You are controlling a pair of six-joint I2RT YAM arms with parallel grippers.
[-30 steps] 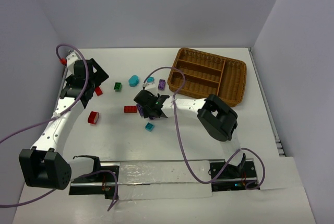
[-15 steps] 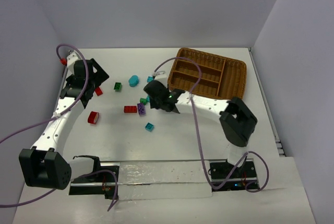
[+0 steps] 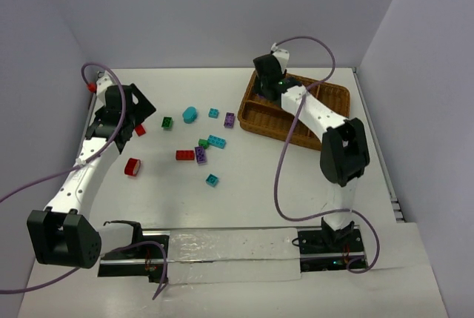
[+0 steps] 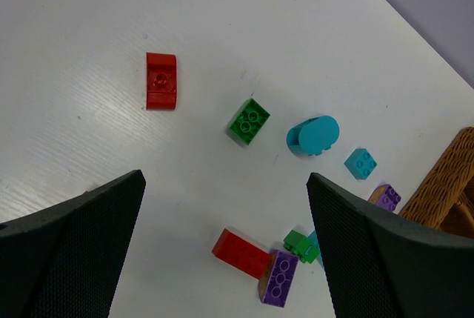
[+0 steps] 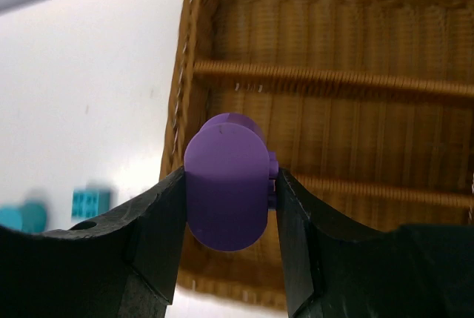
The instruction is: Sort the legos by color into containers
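Note:
My right gripper (image 5: 231, 201) is shut on a rounded purple lego (image 5: 222, 177) and holds it above the left end of the brown wicker tray (image 5: 333, 73). In the top view this gripper (image 3: 268, 81) hangs over the tray's left end (image 3: 255, 116). My left gripper (image 4: 224, 181) is open and empty above the table, at the far left in the top view (image 3: 122, 114). Below it lie a red lego (image 4: 242, 253), a purple lego (image 4: 278, 277) and a green lego (image 4: 300, 245). Farther off are a red lego (image 4: 161, 81), a green lego (image 4: 249, 121) and a rounded teal lego (image 4: 313, 135).
More legos lie loose mid-table: a rounded red one (image 3: 132, 167), a teal one (image 3: 212, 179), a long teal one (image 3: 216, 141), a small teal one (image 3: 213, 113) and a purple one (image 3: 229, 119). Walls enclose the table at back and sides.

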